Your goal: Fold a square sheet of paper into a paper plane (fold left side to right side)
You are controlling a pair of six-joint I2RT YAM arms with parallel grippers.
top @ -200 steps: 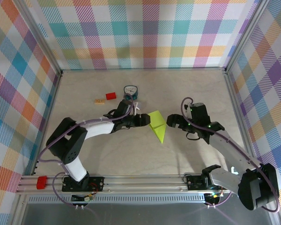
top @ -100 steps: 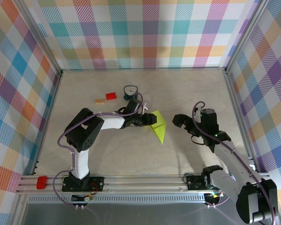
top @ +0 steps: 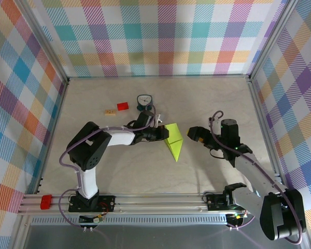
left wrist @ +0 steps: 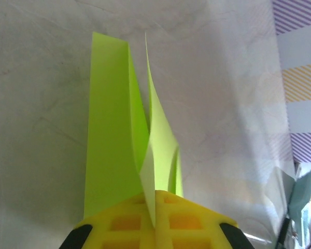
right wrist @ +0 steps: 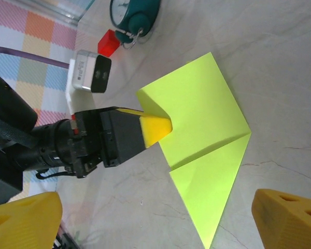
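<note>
1 pale table (top: 212, 104) is carrying the square sheet of paper (top: 174, 143), creased to a point, near its centre. The left gripper (top: 163, 134) is pinching the sheet's raised left flap, jaws clamped together. The right gripper (top: 193, 134) is hovering near its right side, jaws gaping wide.

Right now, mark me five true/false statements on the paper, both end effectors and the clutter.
1. The left end effector is shut on the sheet of paper. True.
2. The right end effector grips the sheet too. False: it is open and apart from it, on its right.
3. The sheet lies flat as a plain square. False: it is creased to a point, with its pinched edge lifted.
4. The teal clock stands beyond the sheet. True.
5. The red block rests on the sheet. False: it sits on the table, left of the clock.
</note>
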